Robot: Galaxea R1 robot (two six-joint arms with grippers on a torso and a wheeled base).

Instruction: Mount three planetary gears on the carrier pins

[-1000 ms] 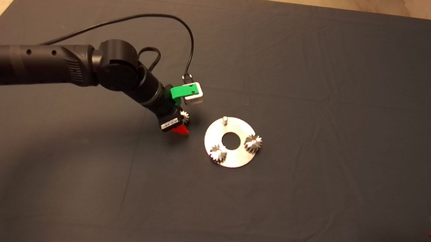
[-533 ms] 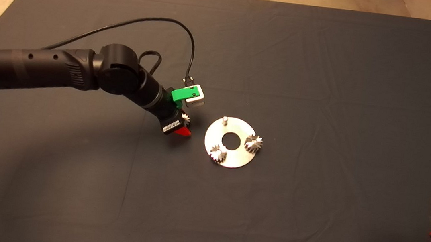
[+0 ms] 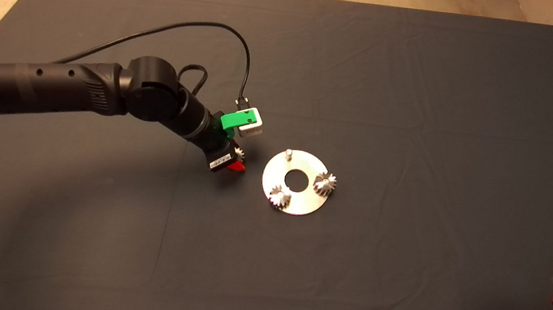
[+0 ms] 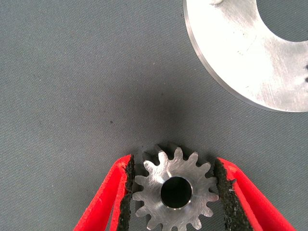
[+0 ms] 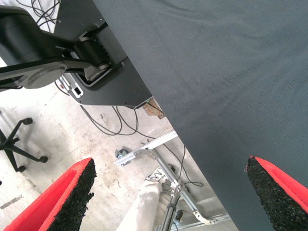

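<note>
A wide dark grey fabric mat (image 3: 414,113) covers the table, lightly creased. A long black robot arm (image 3: 57,86) reaches in over it from the left side, trailing a thin black cable (image 3: 202,26). Its green left gripper (image 4: 174,192) hangs just beside a flat round silver metal disc (image 3: 297,201) with a central hole, which lies near the middle of the mat. The jaws are closed to a narrow gap around a small silvery toothed metal gear (image 4: 174,190); both black pads (image 4: 126,192) press against its teeth, and it appears to sit at or just above the mat, though the height is hard to judge. On the disc, two more small silvery gears sit on pins, one (image 3: 325,183) at the right edge and one (image 3: 280,197) at the near left edge. A third short silver pin (image 3: 288,153) stands bare at the far edge. The right gripper (image 5: 168,192) waits at the mat's lower right edge, its jaws wide apart and holding nothing.
</note>
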